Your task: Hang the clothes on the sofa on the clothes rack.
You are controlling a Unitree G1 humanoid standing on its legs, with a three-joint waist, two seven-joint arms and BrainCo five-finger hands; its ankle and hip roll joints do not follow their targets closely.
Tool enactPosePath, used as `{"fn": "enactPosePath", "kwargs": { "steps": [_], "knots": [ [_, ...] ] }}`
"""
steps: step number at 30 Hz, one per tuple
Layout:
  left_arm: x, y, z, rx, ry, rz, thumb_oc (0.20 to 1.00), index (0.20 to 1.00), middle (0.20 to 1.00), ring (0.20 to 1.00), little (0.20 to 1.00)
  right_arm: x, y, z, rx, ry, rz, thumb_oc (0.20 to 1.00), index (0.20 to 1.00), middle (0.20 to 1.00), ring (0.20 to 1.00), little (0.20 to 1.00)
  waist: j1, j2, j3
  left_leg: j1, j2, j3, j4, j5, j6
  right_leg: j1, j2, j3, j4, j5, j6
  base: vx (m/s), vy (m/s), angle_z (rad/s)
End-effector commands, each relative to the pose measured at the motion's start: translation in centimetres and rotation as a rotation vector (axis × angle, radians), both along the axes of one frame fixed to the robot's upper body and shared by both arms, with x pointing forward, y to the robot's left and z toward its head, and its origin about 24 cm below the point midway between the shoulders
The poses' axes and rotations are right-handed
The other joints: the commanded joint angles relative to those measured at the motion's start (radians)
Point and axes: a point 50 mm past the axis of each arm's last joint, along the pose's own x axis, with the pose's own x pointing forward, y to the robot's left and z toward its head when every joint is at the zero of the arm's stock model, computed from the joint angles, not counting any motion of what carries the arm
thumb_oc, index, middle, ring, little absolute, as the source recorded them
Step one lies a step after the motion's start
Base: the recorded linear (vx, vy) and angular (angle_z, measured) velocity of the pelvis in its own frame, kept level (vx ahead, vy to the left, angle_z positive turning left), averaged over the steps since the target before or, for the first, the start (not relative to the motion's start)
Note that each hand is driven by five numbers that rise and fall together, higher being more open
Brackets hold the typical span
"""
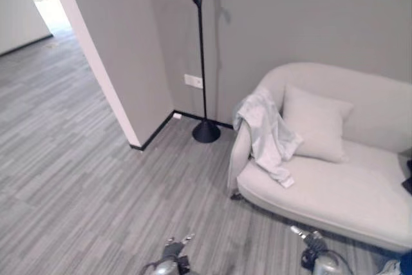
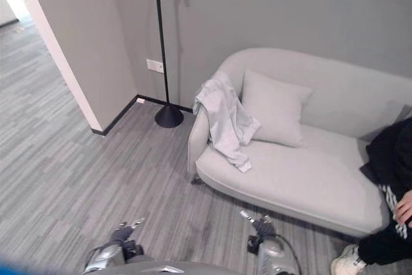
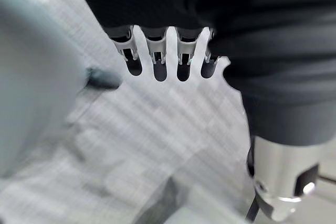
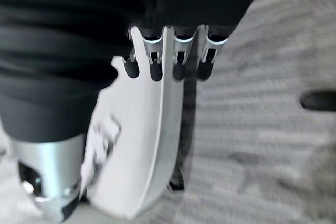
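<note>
A white garment [image 1: 267, 133] hangs crumpled over the left armrest of the pale sofa [image 1: 335, 191], its lower end lying on the seat. The clothes rack [image 1: 202, 62], a thin black pole on a round base, stands against the grey wall just left of the sofa, with bare hooks. My left hand [image 1: 172, 249] and right hand [image 1: 309, 239] hang low over the floor, the right one close to the sofa's front edge. In the wrist views the left hand [image 3: 157, 61] and the right hand [image 4: 178, 59] have relaxed fingers holding nothing.
A pale cushion [image 1: 315, 123] leans on the sofa back beside the garment. A person in black [image 2: 393, 159] sits at the sofa's right end. A wall corner [image 1: 109, 75] juts out left of the rack, with a corridor beyond. Grey plank floor lies between me and the sofa.
</note>
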Motion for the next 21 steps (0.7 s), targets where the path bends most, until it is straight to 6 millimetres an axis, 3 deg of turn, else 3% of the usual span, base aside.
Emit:
{"fn": "enactPosePath", "kwargs": {
  "steps": [1, 4, 5, 7, 8, 10, 13, 18, 21],
  "knots": [
    [2.2, -2.1, 0.6, -0.01, -0.08, -0.128, 1.0, 1.0, 1.0, 1.0, 1.0, 5.1, -0.2, 2.6, -0.058, -0.176, 0.099, 1.0, 1.0, 1.0, 1.0, 1.0, -0.006, 0.027, -0.015, -0.103, 0.003, -0.02, 0.013, 0.022, 0.003, 0.01, -0.057, 0.007, 0.071, -0.007, 0.038, 0.12, 0.251, 0.05],
    [1.9, -1.0, 0.6, 0.025, -0.052, -0.116, 1.0, 1.0, 1.0, 1.0, 1.0, 5.9, 0.6, 3.0, -0.046, -0.204, 0.113, 1.0, 1.0, 1.0, 1.0, 1.0, -0.013, 0.03, 0.003, -0.057, -0.067, 0.019, 0.0, -0.032, 0.067, -0.073, -0.144, -0.027, 0.25, 0.105, 0.016, 0.17, 0.395, 0.05],
    [1.8, -0.8, 0.6, 0.03, -0.044, -0.108, 1.0, 1.0, 1.0, 1.0, 1.0, 6.0, 0.8, 3.2, -0.046, -0.213, 0.122, 1.0, 1.0, 1.0, 1.0, 1.0, -0.014, 0.036, 0.008, -0.038, -0.082, 0.034, -0.007, -0.048, 0.083, -0.087, -0.164, -0.061, 0.295, 0.107, 0.009, 0.29, 0.453, -0.26],
    [0.6, -0.1, 0.2, 0.036, -0.005, -0.069, 1.0, 1.0, 1.0, 1.0, 1.0, 5.9, 1.3, 3.5, -0.053, -0.239, 0.161, 1.0, 1.0, 1.0, 1.0, 1.0, -0.046, 0.05, 0.027, 0.053, -0.115, 0.044, -0.066, -0.076, 0.093, -0.165, -0.112, -0.059, 0.37, 0.046, -0.002, 0.32, 0.366, -0.39],
    [0.1, 0.3, 0.0, 0.038, 0.009, -0.039, 1.0, 1.0, 1.0, 1.0, 1.0, 6.0, 1.1, 3.9, -0.072, -0.261, 0.177, 1.0, 1.0, 1.0, 1.0, 1.0, -0.058, 0.058, 0.04, 0.088, -0.129, 0.054, -0.094, -0.086, 0.097, -0.198, -0.064, -0.085, 0.309, -0.007, -0.007, 0.17, 0.162, -0.25],
    [0.0, 0.3, 0.0, 0.037, 0.013, -0.024, 1.0, 1.0, 1.0, 1.0, 1.0, 6.2, 0.9, 4.1, -0.084, -0.271, 0.181, 1.0, 1.0, 1.0, 1.0, 1.0, -0.061, 0.062, 0.045, 0.107, -0.131, 0.065, -0.107, -0.091, 0.095, -0.206, -0.048, -0.126, 0.261, -0.024, -0.011, 0.13, 0.069, 0.03],
    [-0.2, 0.0, -0.2, 0.03, 0.026, 0.008, 1.0, 1.0, 1.0, 1.0, 1.0, 6.6, 0.0, 4.6, -0.132, -0.287, 0.167, 1.0, 1.0, 1.0, 1.0, 1.0, -0.087, 0.053, 0.055, 0.18, -0.138, 0.085, -0.142, -0.117, 0.084, -0.269, 0.027, -0.145, 0.057, 0.025, 0.008, 0.25, -0.033, -0.2],
    [0.1, -1.1, -0.3, 0.018, 0.019, -0.022, 1.0, 1.0, 1.0, 1.0, 1.0, 7.2, -0.2, 5.4, -0.16, -0.324, 0.167, 1.0, 1.0, 1.0, 1.0, 1.0, -0.109, 0.046, 0.066, 0.234, -0.122, 0.089, -0.141, -0.146, 0.061, -0.306, 0.015, -0.137, -0.052, 0.113, 0.044, 0.2, -0.102, -0.08],
    [-0.7, -1.6, -0.7, 0.011, 0.04, -0.053, 1.0, 1.0, 1.0, 1.0, 1.0, 6.8, -0.3, 5.1, -0.177, -0.311, 0.185, 1.0, 1.0, 1.0, 1.0, 1.0, -0.108, 0.041, 0.037, 0.277, -0.122, 0.076, -0.132, -0.184, 0.052, -0.273, 0.026, -0.128, -0.043, 0.093, 0.029, 0.24, -0.132, 0.15]
  ]
}}
